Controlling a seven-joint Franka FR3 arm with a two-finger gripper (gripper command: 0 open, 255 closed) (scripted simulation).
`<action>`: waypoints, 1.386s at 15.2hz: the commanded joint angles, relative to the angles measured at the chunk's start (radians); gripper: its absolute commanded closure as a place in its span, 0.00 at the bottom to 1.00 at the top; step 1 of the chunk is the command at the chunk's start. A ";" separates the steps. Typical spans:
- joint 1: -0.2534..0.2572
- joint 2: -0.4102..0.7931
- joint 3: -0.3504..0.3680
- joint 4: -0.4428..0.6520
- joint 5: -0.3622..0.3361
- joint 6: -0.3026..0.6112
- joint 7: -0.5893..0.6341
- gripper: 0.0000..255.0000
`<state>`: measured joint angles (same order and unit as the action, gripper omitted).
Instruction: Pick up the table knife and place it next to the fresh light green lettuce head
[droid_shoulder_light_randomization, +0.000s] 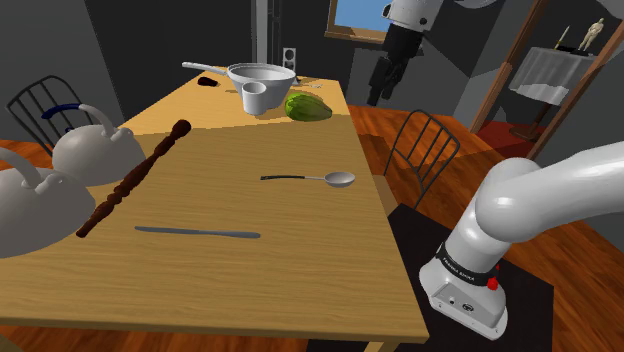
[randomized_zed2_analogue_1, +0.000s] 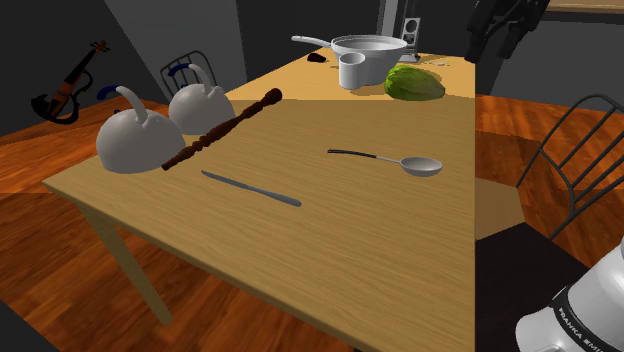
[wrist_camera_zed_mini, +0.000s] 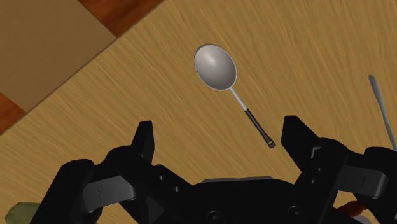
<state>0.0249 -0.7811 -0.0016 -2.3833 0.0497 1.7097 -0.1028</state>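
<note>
While the gripper (droid_shoulder_light_randomization: 378, 90) hangs high over the table (droid_shoulder_light_randomization: 300, 270), nothing of the job is done as far as I can see. The fingers (wrist_camera_zed_mini: 145, 137) stand wide apart with only air between them.

The table knife (droid_shoulder_light_randomization: 197, 233) lies flat on the wood, far below the tool and well off to one side, out past the handle end of the spoon (wrist_camera_zed_mini: 215, 66). The wrist view catches a sliver of its blade beside one finger. The lettuce head (droid_shoulder_light_randomization: 307, 107) is much nearer the tool, low on the opposite side from the knife. Approach, descent, grasp, carry and set-down are all left.

Around it:
- The spoon sits in the tool's line of sight, framed by the fingers but far beneath them. It's the same grey and slim, so an easy wrong pick.
- A dark turned wooden rod (droid_shoulder_light_randomization: 135, 180) lies just beyond the knife from the tool, close but apart. Two grey kettles (droid_shoulder_light_randomization: 95, 150) sit past that.
- A cup (droid_shoulder_light_randomization: 256, 97) and pan (droid_shoulder_light_randomization: 260, 73) crowd the lettuce's far side. The bare wood on its knife side looks like the drop spot.
- A chair (droid_shoulder_light_randomization: 425, 150) stands below the tool, off the table edge. I reckon it's out of the path.

The knife is thin and flat, so I'd guess the pinch has to go right down to the wood.
</note>
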 joint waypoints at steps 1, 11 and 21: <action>0.000 0.000 0.000 0.000 0.000 0.000 0.000 0.00; 0.097 0.266 0.146 0.073 0.048 0.158 0.039 0.00; 0.170 0.566 0.289 0.224 0.023 0.268 0.095 0.00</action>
<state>0.1875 -0.2455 0.2721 -2.1815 0.0783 1.9734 -0.0170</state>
